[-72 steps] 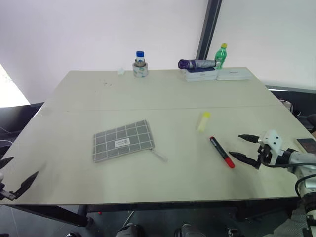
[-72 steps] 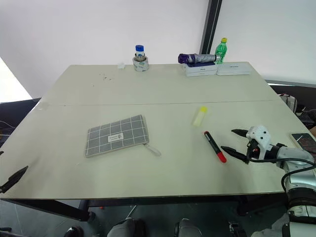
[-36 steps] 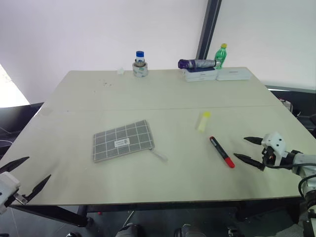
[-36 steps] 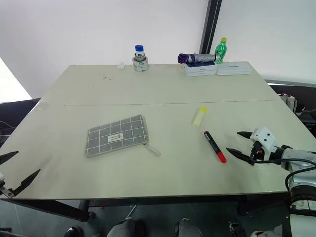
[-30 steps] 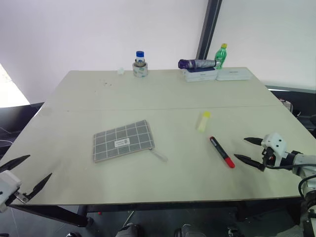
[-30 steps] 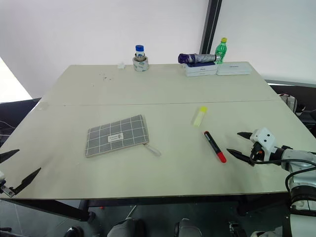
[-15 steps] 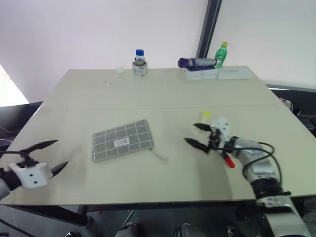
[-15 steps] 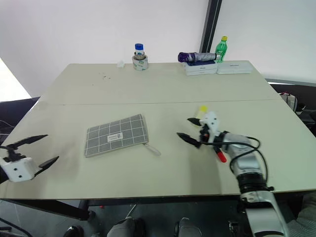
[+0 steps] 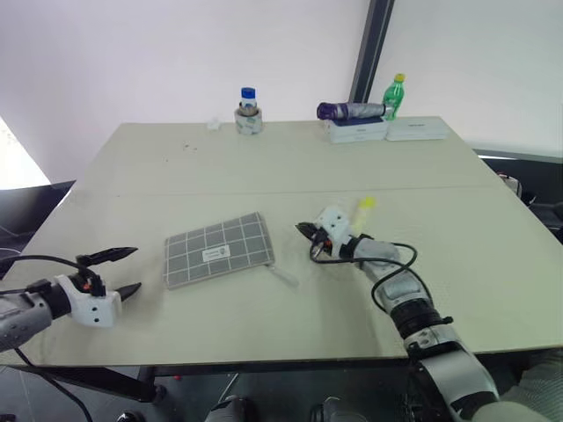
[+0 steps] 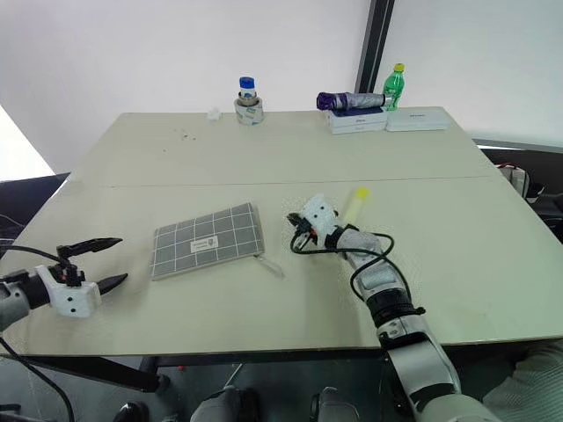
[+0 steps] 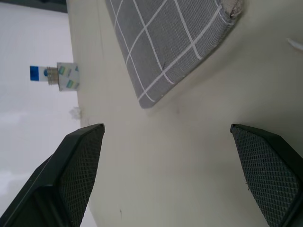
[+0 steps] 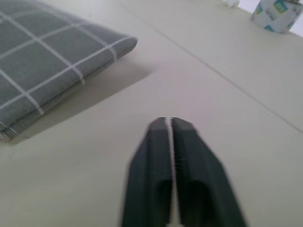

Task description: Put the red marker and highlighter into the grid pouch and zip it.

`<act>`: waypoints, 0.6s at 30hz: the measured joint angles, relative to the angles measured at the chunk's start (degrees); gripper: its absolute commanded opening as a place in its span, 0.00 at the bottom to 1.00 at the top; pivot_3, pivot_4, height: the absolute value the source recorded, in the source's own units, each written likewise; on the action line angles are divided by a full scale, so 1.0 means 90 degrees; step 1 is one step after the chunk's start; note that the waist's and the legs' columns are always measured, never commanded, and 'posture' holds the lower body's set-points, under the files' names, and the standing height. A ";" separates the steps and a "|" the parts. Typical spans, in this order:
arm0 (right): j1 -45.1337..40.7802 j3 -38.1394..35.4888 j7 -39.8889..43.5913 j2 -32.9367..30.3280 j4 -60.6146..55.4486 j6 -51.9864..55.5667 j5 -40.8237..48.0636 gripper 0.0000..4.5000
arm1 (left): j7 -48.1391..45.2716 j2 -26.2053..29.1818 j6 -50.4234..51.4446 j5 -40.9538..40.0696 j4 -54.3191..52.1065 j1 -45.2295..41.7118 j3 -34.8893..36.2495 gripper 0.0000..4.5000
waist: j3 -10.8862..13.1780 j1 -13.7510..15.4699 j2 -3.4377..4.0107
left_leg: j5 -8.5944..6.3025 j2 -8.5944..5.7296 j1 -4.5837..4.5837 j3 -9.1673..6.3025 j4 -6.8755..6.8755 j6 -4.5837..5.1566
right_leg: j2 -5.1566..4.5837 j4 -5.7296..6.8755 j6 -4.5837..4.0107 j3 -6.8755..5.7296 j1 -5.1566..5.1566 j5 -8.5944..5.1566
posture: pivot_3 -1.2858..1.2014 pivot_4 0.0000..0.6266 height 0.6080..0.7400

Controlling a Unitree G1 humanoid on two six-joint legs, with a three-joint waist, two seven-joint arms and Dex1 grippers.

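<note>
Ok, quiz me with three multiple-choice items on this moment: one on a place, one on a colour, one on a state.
1. Where does the pouch lie?
A. between the two claws
B. at the table's far edge
C. under the highlighter

2. What colour is the cap of the bottle standing inside the tape roll?
A. red
B. blue
C. black

3. How do the claws stand?
A. both open
B. left shut, right open
C. left open, right shut

Answers:
1. A, the left claw is on one side of it, the right claw on the other.
2. B, the cap is blue.
3. C, the left wrist view shows fingers wide apart; the right wrist view shows fingers pressed together with nothing between them.
</note>
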 measured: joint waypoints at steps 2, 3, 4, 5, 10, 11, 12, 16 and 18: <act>-0.0092 0.0057 -0.0207 0.0185 0.0278 -0.0095 -0.0143 0.02 | 0.0404 -0.0003 0.0034 0.0259 0.0067 -0.0239 -0.0317 1.00 | 0.0000 0.0009 0.0000 | 0.0003 0.0000 0.0000 0.0004 0.0000 -0.0005 | 0.0000 0.0009 0.0000 0.0001 -0.0004 0.0000 | 0.52 0.24 1.00; -0.0140 0.0117 -0.0286 0.0225 0.0371 -0.0174 -0.0222 0.02 | 0.0615 -0.0004 0.0060 0.0382 0.0113 -0.0372 -0.0499 1.00 | 0.0000 0.0015 0.0000 | 0.0004 0.0000 0.0000 0.0004 0.0001 -0.0006 | 0.0000 0.0012 0.0000 0.0002 -0.0005 0.0000 | 0.52 0.24 1.00; -0.0183 0.0181 -0.0324 0.0237 0.0436 -0.0232 -0.0280 0.02 | 0.0753 -0.0008 0.0078 0.0464 0.0129 -0.0454 -0.0614 1.00 | 0.0000 0.0019 0.0001 | 0.0004 0.0000 0.0000 0.0005 0.0001 -0.0007 | 0.0000 0.0012 0.0000 0.0002 -0.0006 -0.0001 | 0.52 0.24 1.00; -0.0209 0.0238 -0.0360 0.0246 0.0477 -0.0305 -0.0372 0.02 | 0.0907 -0.0013 0.0087 0.0534 0.0161 -0.0528 -0.0746 1.00 | 0.0000 0.0018 0.0001 | 0.0004 0.0000 0.0001 0.0006 0.0001 -0.0007 | 0.0000 0.0013 0.0000 0.0002 -0.0006 -0.0001 | 0.52 0.24 1.00; -0.0325 0.0474 -0.0495 0.0255 0.0816 -0.0659 -0.0726 0.02 | 0.1505 -0.0153 0.0109 0.0881 0.0355 -0.1025 -0.1413 1.00 | -0.0002 0.0041 0.0002 | 0.0006 -0.0001 0.0011 0.0009 0.0002 -0.0010 | -0.0001 0.0021 0.0001 0.0004 -0.0002 -0.0002 | 0.52 0.24 1.00; -0.0333 0.0492 -0.0496 0.0273 0.0835 -0.0695 -0.0749 0.02 | 0.1572 -0.0189 0.0105 0.0891 0.0362 -0.1106 -0.1532 1.00 | -0.0002 0.0043 0.0001 | 0.0006 -0.0001 0.0011 0.0009 0.0003 -0.0011 | -0.0002 0.0025 0.0001 0.0004 -0.0002 -0.0002 | 0.52 0.24 1.00; -0.0337 0.0516 -0.0495 0.0282 0.0849 -0.0733 -0.0778 0.02 | 0.1630 -0.0230 0.0092 0.0911 0.0381 -0.1180 -0.1626 1.00 | -0.0002 0.0045 0.0002 | 0.0007 0.0000 0.0011 0.0009 0.0004 -0.0011 | -0.0002 0.0027 0.0001 0.0004 -0.0002 -0.0002 | 0.52 0.24 1.00; -0.0369 0.0580 -0.0488 0.0283 0.0897 -0.0836 -0.0875 0.02 | 0.1779 -0.0355 0.0053 0.0931 0.0437 -0.1415 -0.1939 1.00 | -0.0004 0.0050 0.0004 | 0.0007 -0.0001 0.0011 0.0010 0.0007 -0.0011 | -0.0004 0.0033 0.0003 0.0005 -0.0003 -0.0003 | 0.52 0.24 1.00; -0.0376 0.0580 -0.0487 0.0285 0.0915 -0.0852 -0.0881 0.02 | 0.1926 -0.0407 0.0052 0.0968 0.0456 -0.1483 -0.2068 1.00 | -0.0006 0.0049 0.0007 | 0.0007 -0.0001 0.0011 0.0010 0.0009 -0.0010 | -0.0006 0.0036 0.0004 0.0006 -0.0003 -0.0004 | 0.52 0.24 1.00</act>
